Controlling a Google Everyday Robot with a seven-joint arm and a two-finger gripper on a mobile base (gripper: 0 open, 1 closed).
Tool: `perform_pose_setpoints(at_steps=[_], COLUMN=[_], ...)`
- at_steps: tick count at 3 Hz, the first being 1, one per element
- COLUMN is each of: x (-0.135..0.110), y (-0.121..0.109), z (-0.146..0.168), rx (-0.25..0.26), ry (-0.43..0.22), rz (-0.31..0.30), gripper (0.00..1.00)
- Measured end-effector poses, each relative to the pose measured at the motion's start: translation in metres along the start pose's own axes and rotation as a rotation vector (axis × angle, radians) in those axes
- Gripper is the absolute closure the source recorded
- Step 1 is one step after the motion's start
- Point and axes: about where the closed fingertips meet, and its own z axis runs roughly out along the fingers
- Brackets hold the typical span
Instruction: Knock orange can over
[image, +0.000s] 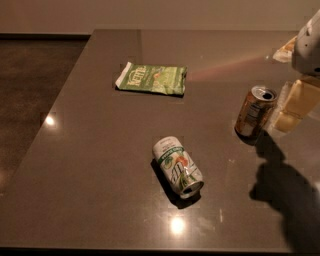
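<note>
Orange can (255, 112) stands on its base near the right edge of the dark table (100, 150). We see the gripper (294, 107) just beside it on the right; it is spread wide open. 1 white-and-green can (177, 166) lies on its side mid-table, and 1 green chip bag (152, 78) lies flat behind it.

Dark glossy surface (95, 165) carries a green chip bag (152, 78) lying flat toward the far side. A white-and-green can (177, 166) lies on its side near the middle, open end toward the near edge, well apart from the bag. Dark floor (30, 75) at left; gripper (294, 107) at the right edge.
</note>
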Motion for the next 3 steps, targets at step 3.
perform_pose_setpoints(at_steps=[3], x=[0.016], y=[-0.050], z=[0.037], rx=[0.007], ry=[-0.270], rz=[0.202], gripper=[0.00])
